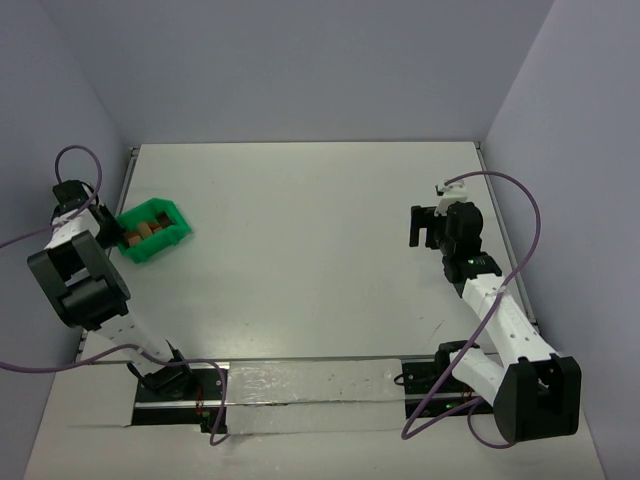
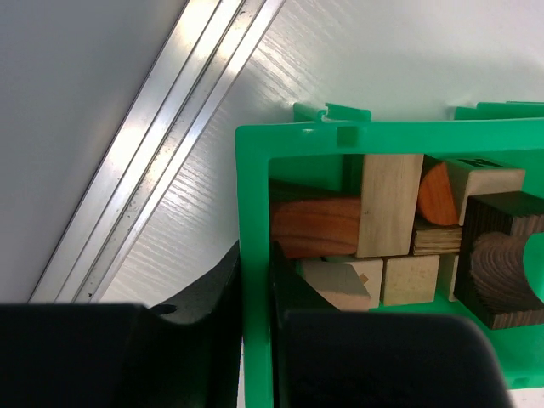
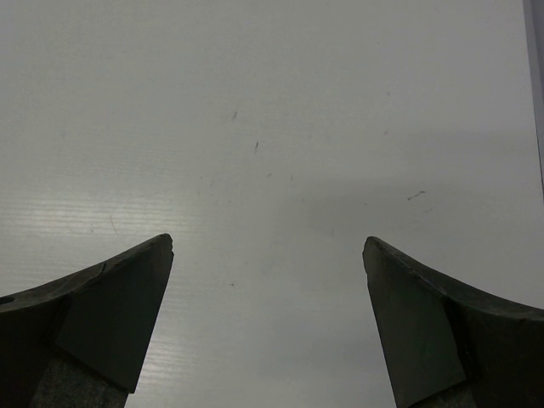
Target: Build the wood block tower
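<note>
Left gripper is clamped on the side wall of the green bin, with the wood blocks all inside. Right gripper hangs wide open. I'd tip slowly so nothing rolls off the bench.

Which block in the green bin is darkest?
The dark brown notched block at the green bin's right end, left wrist view; others are tan or reddish.

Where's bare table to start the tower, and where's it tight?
Free: the middle of the table between the green bin and the right gripper, plus the far strip behind both. Crowded: the left edge, where the left gripper grips the bin wall and wood blocks fill the bin.
</note>
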